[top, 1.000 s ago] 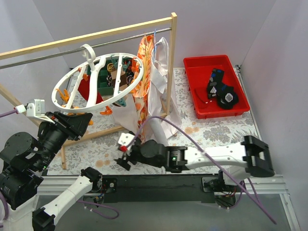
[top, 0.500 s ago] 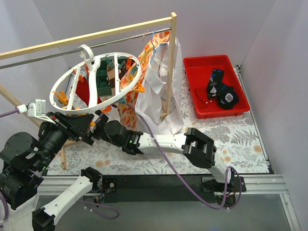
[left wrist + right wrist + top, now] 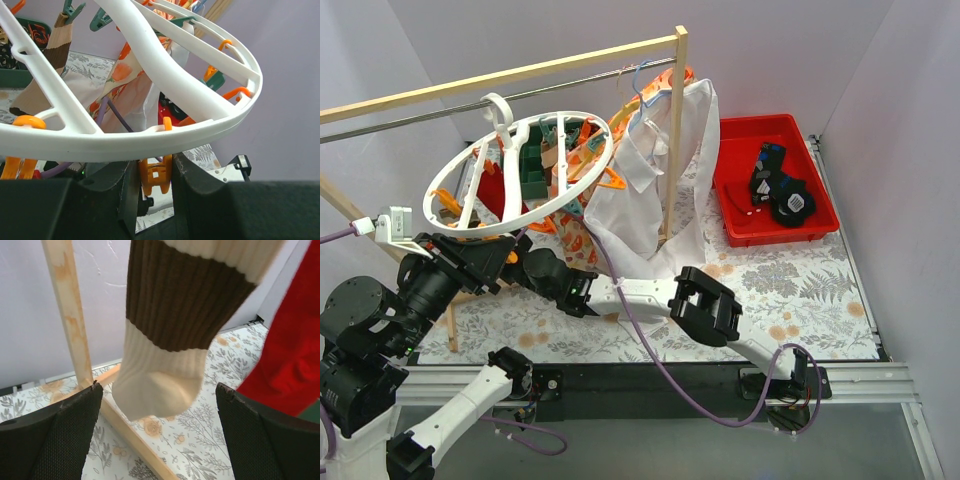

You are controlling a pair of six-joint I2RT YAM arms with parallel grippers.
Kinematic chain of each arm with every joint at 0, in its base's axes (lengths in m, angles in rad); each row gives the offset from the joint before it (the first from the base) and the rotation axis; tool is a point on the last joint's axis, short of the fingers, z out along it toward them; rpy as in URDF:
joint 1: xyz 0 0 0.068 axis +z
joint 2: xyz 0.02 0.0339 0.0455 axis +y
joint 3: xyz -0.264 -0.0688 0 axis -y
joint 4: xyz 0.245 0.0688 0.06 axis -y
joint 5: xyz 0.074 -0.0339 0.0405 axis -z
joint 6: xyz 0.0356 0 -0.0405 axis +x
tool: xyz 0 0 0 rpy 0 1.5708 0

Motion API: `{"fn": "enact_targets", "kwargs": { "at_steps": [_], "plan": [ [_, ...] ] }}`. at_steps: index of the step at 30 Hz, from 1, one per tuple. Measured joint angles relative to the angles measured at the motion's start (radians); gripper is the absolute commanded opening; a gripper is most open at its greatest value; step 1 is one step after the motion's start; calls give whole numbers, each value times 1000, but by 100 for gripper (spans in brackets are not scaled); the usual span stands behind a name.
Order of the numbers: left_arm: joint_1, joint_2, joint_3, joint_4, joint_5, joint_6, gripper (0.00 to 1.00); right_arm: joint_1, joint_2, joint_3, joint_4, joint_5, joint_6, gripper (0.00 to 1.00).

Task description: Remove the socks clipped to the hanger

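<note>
Right gripper (image 3: 157, 390) fingers gape either side of the cream-and-brown sock (image 3: 170, 320) hanging from the round hanger (image 3: 150, 142); left gripper (image 3: 155, 167) fingers clamp an orange clip (image 3: 156, 181) under its rim; best close high on the sock, then pull straight down.

Socks (image 3: 167, 315) hang under hanger (image 3: 517, 165) — shirt (image 3: 650, 190) right, tray (image 3: 735, 165) beyond

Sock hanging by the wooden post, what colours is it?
The ribbed fabric sock is cream with a brown band; right wrist view best.
</note>
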Motion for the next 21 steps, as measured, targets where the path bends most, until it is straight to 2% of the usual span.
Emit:
{"fn": "enact_targets", "kwargs": {
  "at_steps": [5, 13, 16, 17, 19, 20, 21],
  "plan": [
    [0, 0, 1, 0, 6, -5, 0, 3, 26, 26, 31, -17, 29, 86],
    [0, 0, 1, 15, 26, -17, 0, 4, 75, 103, 48, 87, 61, 90],
    [0, 0, 1, 20, 34, -24, 0, 4, 94, 133, 51, 114, 72, 78],
    [0, 0, 1, 23, 37, -27, 0, 4, 101, 144, 51, 120, 73, 67],
    [0, 0, 1, 26, 41, -32, 0, 7, 109, 155, 51, 126, 76, 55],
    [0, 0, 1, 26, 42, -34, 0, 8, 109, 155, 51, 128, 75, 39],
    [0, 0, 2, 26, 44, -35, 0, 8, 109, 155, 51, 126, 77, 31]
  ]
}}
